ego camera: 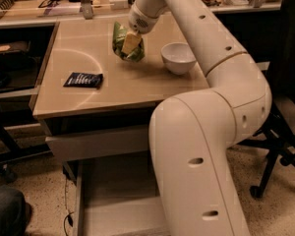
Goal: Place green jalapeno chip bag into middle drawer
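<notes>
Camera view gives you the end effector [130, 44] over the far middle of the desk [137, 90], clenched on the green jalapeno chip bag [133, 56], with one yellowish finger [132, 40] pressed across the bag's face. The bag sits directly under the wrist, its long axis near upright and leaning slightly toward 11 o'clock. Its lower edge is clear of the desk.

A white bowl [178, 58] stands just beside it at 3 o'clock, and a dark blue packet [83, 79] lies well apart at 8 o'clock. The middle drawer [113, 195] is pulled out at 6 o'clock from the bag, below the desk's front edge, so your carry likely runs toward 6 o'clock and down.

The arm [211, 48] rises from the lower right. Its big elbow overhangs the drawer's right side, and the forearm slopes toward 11 o'clock.
</notes>
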`<state>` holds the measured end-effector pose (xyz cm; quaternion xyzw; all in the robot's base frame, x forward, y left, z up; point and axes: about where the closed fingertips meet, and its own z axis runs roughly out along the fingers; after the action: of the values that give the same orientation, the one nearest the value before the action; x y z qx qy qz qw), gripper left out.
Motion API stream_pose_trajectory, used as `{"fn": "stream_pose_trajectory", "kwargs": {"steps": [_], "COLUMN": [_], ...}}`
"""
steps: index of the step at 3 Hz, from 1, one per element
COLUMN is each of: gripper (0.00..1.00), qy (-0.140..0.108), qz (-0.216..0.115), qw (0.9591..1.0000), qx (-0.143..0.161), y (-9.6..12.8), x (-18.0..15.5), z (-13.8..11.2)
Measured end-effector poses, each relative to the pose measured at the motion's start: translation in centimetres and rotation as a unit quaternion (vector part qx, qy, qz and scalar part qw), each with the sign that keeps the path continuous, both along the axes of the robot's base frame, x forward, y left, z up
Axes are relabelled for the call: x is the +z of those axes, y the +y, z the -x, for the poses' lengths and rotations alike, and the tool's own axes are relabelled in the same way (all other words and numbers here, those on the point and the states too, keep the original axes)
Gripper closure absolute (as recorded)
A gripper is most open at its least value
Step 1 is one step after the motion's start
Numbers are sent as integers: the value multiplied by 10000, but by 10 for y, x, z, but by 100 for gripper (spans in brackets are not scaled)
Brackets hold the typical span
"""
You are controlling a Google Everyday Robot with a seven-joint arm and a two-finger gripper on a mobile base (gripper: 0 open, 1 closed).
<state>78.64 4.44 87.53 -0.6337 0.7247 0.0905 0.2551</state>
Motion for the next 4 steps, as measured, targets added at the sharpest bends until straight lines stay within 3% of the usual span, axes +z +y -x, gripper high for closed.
{"fn": "stream_pose_trajectory", "kwargs": {"steps": [1,2,3,4], "gripper": [100,100,100,100], "qy": [-61,-57,-70,-288], "qz": [-107,-104,-20,13], "qw": [9999,9999,10000,9982], "qx": [105,102,-45,-525], "y": [1,1,-8,-31], "x": [9,8,19,62], "z": [34,34,53,99]}}
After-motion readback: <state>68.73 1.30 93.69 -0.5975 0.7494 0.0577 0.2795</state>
